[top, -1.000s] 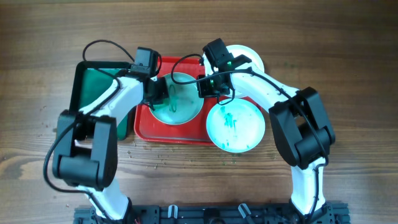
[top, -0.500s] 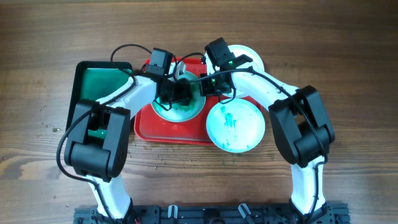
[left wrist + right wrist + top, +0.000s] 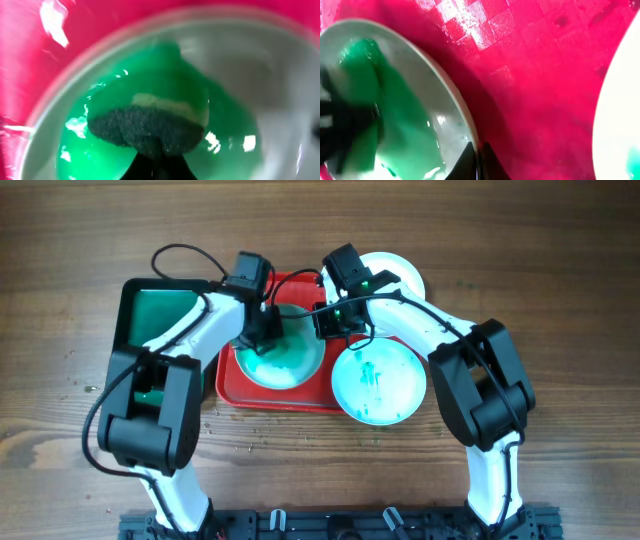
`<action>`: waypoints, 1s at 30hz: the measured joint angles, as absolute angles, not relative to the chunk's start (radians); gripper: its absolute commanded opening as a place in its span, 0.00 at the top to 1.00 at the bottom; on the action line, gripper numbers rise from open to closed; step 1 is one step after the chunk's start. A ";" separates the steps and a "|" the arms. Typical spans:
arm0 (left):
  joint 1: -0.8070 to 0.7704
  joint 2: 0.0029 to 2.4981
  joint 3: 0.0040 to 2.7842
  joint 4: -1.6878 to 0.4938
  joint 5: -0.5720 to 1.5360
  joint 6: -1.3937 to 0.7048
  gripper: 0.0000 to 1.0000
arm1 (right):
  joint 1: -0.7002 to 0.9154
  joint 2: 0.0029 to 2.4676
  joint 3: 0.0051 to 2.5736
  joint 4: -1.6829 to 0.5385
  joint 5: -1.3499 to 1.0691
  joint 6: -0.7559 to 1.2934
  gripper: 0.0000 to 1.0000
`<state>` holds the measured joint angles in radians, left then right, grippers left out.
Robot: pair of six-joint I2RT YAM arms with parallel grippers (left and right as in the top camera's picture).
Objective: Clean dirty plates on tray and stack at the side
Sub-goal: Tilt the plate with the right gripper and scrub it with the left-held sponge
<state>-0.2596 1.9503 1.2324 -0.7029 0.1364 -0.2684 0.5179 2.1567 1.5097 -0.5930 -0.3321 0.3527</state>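
The right hand [image 3: 477, 161] pinches the plate [image 3: 300, 365] by its rim, steadying it on the tray [image 3: 300, 398] so the left hand [image 3: 156, 167], clamped on a sponge [image 3: 145, 125], can scrub.

Dark green tray [image 3: 160, 310] – far left, brown wooden table [image 3: 560, 240], dark-faced sponge [image 3: 145, 127]

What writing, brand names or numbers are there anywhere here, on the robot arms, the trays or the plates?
None readable. The black-and-white robot arms, the large red plastic tray, the narrower dark green tray, the three small round white plates and the dark-faced sponge show no lettering; the plates carry only teal-green smears.
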 measured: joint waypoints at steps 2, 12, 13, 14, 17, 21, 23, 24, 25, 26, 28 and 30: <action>-0.254 1.950 1.229 -0.790 0.247 -0.086 0.96 | 0.513 2.157 1.509 -0.597 -0.350 0.340 0.96; -0.316 1.967 1.180 -0.665 0.501 0.037 0.96 | 0.509 2.157 1.508 -0.590 -0.366 0.334 0.96; -0.336 1.966 1.179 -0.615 0.477 -0.038 0.96 | 0.506 2.157 1.508 -0.586 -0.362 0.334 0.96; -0.350 1.965 1.180 -0.569 0.434 -0.141 0.96 | 0.503 2.157 1.508 -0.580 -0.358 0.334 0.96; -0.373 1.961 1.183 -0.455 0.293 -0.364 0.96 | 0.494 2.157 1.508 -0.565 -0.355 0.335 0.96; -0.373 1.961 1.190 -0.387 0.051 -0.577 0.96 | 0.498 2.157 1.508 -0.551 -0.379 0.340 0.96; -0.363 1.961 1.192 -0.390 -0.067 -0.648 0.96 | 0.501 2.157 1.508 -0.551 -0.391 0.343 0.96; -0.351 1.961 1.195 -0.408 -0.120 -0.675 0.96 | 0.505 2.157 1.508 -0.552 -0.401 0.343 0.96; -0.339 1.961 1.196 -0.424 -0.152 -0.691 0.96 | 0.508 2.157 1.508 -0.552 -0.407 0.343 0.96; -0.320 1.961 1.203 -0.471 -0.178 -0.706 0.96 | 0.513 2.157 1.508 -0.552 -0.412 0.343 0.96; -0.299 1.960 1.212 -0.516 -0.171 -0.703 0.96 | 0.516 2.157 1.508 -0.552 -0.413 0.343 0.96; -0.280 1.959 1.217 -0.532 -0.091 -0.621 0.96 | 0.516 2.157 1.507 -0.553 -0.415 0.343 0.96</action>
<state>-0.2798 1.9594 1.2175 -0.5320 -0.0914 -0.6212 0.5156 2.1567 1.5074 -0.5533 -0.4152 0.3431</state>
